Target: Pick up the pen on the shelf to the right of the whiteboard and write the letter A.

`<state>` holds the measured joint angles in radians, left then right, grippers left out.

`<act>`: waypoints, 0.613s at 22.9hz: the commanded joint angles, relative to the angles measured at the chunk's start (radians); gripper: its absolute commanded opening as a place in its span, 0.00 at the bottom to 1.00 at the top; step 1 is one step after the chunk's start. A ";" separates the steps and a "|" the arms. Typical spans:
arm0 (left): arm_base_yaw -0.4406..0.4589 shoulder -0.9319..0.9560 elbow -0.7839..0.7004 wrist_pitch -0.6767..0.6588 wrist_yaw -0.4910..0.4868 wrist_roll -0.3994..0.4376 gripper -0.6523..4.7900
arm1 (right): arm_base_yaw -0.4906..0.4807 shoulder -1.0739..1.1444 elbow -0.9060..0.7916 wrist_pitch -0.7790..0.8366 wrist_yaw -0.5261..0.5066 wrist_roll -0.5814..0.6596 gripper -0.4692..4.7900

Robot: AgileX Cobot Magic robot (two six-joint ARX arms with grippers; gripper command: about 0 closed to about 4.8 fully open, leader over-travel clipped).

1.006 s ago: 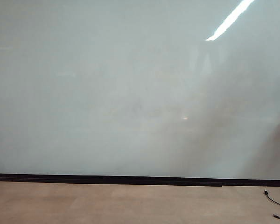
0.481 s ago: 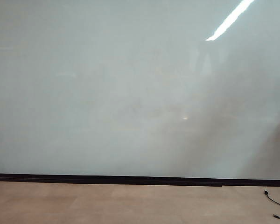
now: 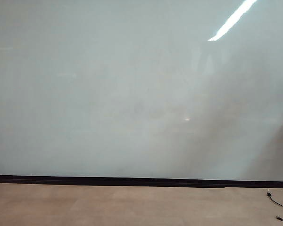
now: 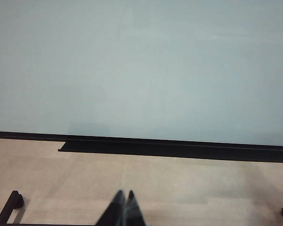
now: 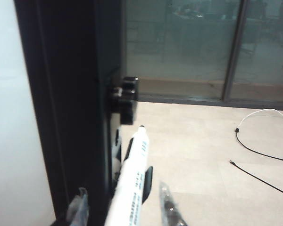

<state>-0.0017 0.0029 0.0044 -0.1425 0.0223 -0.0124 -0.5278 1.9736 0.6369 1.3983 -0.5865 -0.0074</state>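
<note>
Flanking pen point(image 5: 132, 188), right gripper point(image 5: 125, 207) half-open

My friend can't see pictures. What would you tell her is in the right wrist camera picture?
A white pen sits between the right gripper's clear fingertips, pointing away from the camera. Beside it stands the black frame at the whiteboard's edge, with tan floor, a loose cable and glass walls behind.

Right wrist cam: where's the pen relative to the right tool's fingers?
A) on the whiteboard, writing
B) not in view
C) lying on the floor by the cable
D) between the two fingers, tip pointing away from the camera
D: the pen sits between the right tool fingers, beside the black frame, tip pointing away.
</note>
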 commanded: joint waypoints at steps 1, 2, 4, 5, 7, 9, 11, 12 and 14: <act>0.000 0.000 0.002 0.008 0.000 0.005 0.11 | 0.002 -0.004 0.003 0.016 0.008 0.007 0.46; 0.000 0.000 0.002 0.008 0.000 0.005 0.11 | 0.002 -0.004 0.003 0.016 0.008 0.007 0.46; 0.000 0.000 0.002 0.008 0.000 0.005 0.11 | 0.002 -0.004 0.003 0.016 0.008 0.008 0.46; 0.000 0.000 0.002 0.008 0.000 0.005 0.11 | 0.002 -0.004 0.003 0.015 0.008 0.008 0.46; 0.000 0.000 0.002 0.008 0.000 0.004 0.11 | 0.002 -0.004 0.003 0.012 0.008 0.011 0.46; 0.000 0.000 0.002 0.008 0.000 0.005 0.11 | 0.002 -0.004 0.003 0.012 0.008 0.015 0.46; 0.000 0.000 0.002 0.008 0.000 0.004 0.11 | 0.002 -0.004 0.002 0.012 0.008 0.021 0.46; 0.000 0.000 0.002 0.008 0.000 0.005 0.11 | 0.002 -0.004 0.002 0.011 0.008 0.027 0.46; 0.000 0.000 0.002 0.008 0.000 0.004 0.11 | 0.002 -0.004 0.002 0.008 0.008 0.032 0.46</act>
<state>-0.0017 0.0029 0.0044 -0.1425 0.0223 -0.0120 -0.5266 1.9736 0.6369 1.3975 -0.5789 0.0128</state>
